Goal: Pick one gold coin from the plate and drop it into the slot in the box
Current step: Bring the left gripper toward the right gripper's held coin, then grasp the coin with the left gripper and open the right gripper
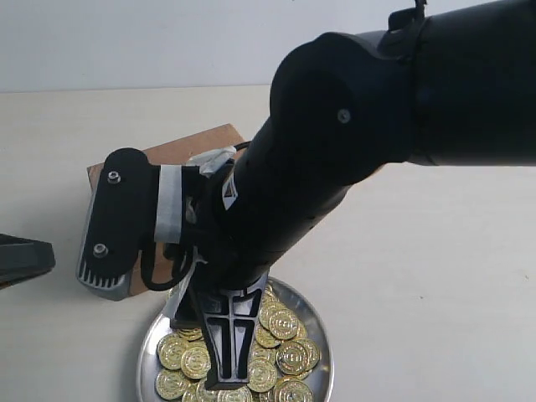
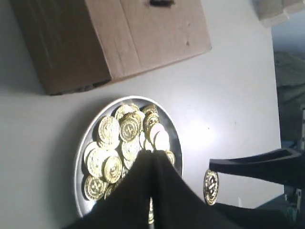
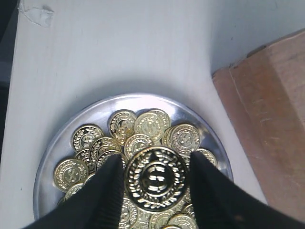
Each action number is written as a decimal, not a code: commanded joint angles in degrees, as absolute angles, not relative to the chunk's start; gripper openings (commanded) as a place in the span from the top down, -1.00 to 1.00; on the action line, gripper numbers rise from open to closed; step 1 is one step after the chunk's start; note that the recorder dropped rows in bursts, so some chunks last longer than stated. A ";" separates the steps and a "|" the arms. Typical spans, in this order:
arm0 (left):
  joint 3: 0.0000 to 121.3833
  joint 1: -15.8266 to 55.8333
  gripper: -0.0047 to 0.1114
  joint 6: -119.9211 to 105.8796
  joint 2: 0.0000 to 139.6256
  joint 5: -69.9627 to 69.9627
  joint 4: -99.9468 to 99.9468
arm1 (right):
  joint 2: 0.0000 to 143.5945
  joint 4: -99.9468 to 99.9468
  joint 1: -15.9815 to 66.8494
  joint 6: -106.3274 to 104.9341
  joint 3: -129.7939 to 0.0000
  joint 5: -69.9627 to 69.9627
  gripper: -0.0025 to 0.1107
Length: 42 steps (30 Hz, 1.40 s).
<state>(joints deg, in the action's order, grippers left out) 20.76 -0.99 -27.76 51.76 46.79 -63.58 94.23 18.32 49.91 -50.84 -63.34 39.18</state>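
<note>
The silver plate [image 1: 323, 337] lies near the table's front edge and holds several gold coins [image 1: 285, 322]. My right gripper [image 3: 155, 160] hangs just above the pile, shut on one gold coin [image 3: 155, 183] pinched by its rim, face to the camera. In the exterior view that gripper [image 1: 219, 378] points down over the plate's left half. The brown box [image 1: 188, 149] stands right behind the plate, its slot [image 2: 162, 3] on the top face. My left gripper [image 1: 42, 255] moves at the far left, its fingers [image 2: 138, 191] pressed together. From there the held coin [image 2: 210, 187] shows at a slant.
The right arm's bulk [image 1: 335, 142] hides most of the box in the exterior view. A crumpled scrap of tape [image 3: 35, 15] lies on the pale table beyond the plate [image 3: 52, 148]. The box wall [image 3: 271, 119] stands close beside the plate.
</note>
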 commanded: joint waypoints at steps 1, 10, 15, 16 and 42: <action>23.08 -0.55 0.92 -32.43 60.01 53.97 -65.70 | 93.88 17.98 49.98 -51.06 -63.93 39.25 0.54; 26.55 -0.65 0.92 -44.57 67.73 61.05 -69.94 | 93.88 17.85 49.98 -51.10 -63.93 37.93 0.54; 26.65 -0.65 0.88 -46.32 67.73 63.78 -70.62 | 93.88 17.98 49.98 -51.10 -63.93 34.60 0.54; 26.65 -0.65 0.80 -46.32 67.73 64.43 -70.88 | 93.88 17.98 49.98 -51.10 -63.93 34.60 0.54; 26.65 -0.55 0.01 -54.46 75.93 68.10 -78.60 | 93.88 22.09 49.98 -51.00 -63.93 29.14 0.54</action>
